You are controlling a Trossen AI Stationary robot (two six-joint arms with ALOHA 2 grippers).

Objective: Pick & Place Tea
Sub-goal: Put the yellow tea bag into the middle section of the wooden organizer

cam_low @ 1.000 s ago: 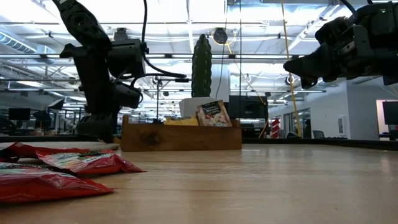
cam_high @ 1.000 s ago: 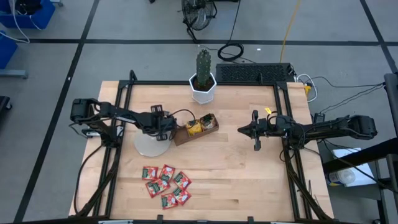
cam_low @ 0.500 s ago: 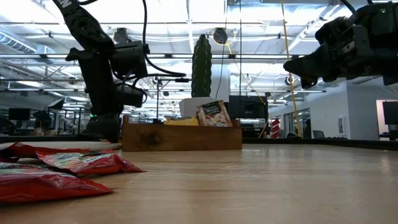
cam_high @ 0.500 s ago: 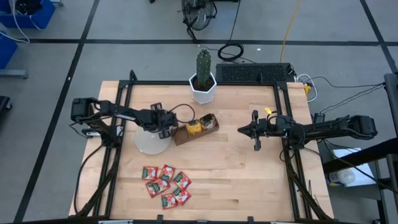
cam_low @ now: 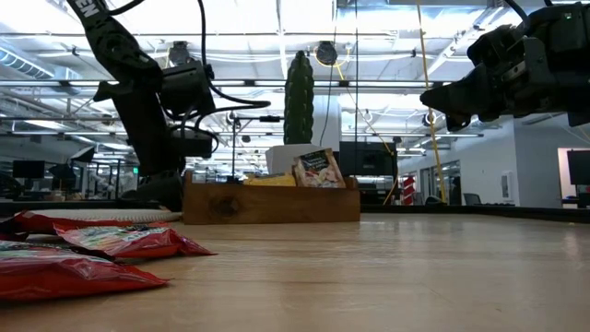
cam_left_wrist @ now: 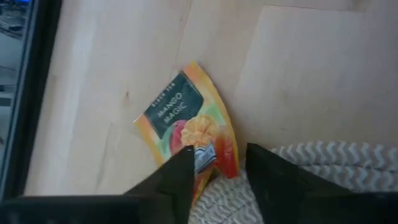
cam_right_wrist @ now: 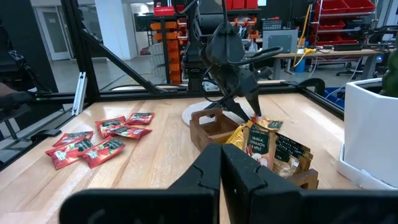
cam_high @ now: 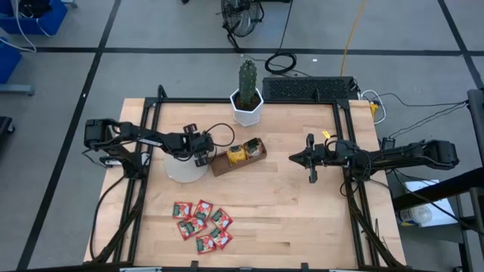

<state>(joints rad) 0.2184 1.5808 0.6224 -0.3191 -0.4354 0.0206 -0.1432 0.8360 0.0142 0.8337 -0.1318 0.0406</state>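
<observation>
- Since a second ago, the left gripper has come down a little over the grey disc; from above, its jaws sit just beside the tray's near end. The red sachets lie well apart from the tray, and the right gripper waits far off.
- From bench height, the left gripper hangs low beside the tray.
- Left wrist: the jaws are closing on one corner of an orange sachet, whose length runs away from them over the bench.
- Right wrist: jaws pressed together, empty.
</observation>
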